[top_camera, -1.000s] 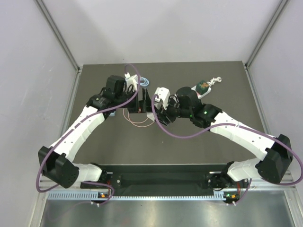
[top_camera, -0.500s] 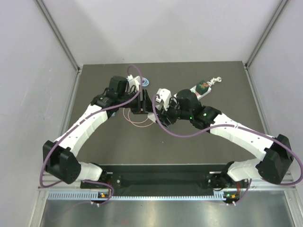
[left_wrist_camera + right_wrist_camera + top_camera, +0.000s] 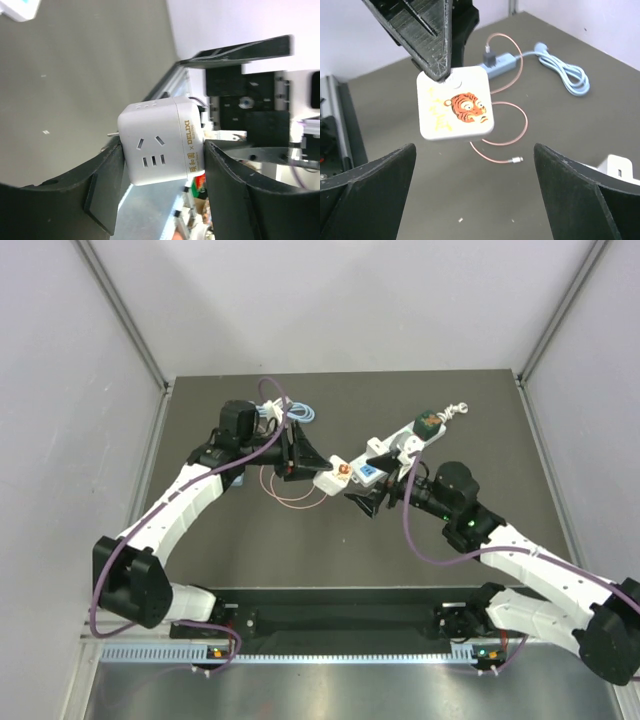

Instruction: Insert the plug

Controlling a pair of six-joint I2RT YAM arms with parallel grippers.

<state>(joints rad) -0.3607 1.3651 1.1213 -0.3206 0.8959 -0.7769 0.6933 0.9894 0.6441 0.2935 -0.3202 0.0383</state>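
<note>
The plug is a white cube adapter (image 3: 333, 475) with a tiger sticker on one face (image 3: 456, 104) and socket holes on another (image 3: 162, 142). It hangs above the dark table. My left gripper (image 3: 320, 467) is shut on it, one black finger on each side (image 3: 162, 162). A metal prong pokes out of the cube's far side. My right gripper (image 3: 365, 502) stands open just right of the cube and holds nothing. In the right wrist view the cube floats beyond the wide-apart fingers of my right gripper (image 3: 480, 192). A white power strip (image 3: 405, 443) lies diagonally behind.
A thin pink cable (image 3: 290, 490) loops on the table under the cube, its metal connector (image 3: 514, 160) lying loose. A light blue cord (image 3: 302, 412) is coiled at the back. A green and red item (image 3: 428, 423) and a bundled white cord sit at the strip's far end.
My left gripper closed on the cube. My right gripper let go of it, opened wide and drew back a little to the right.
</note>
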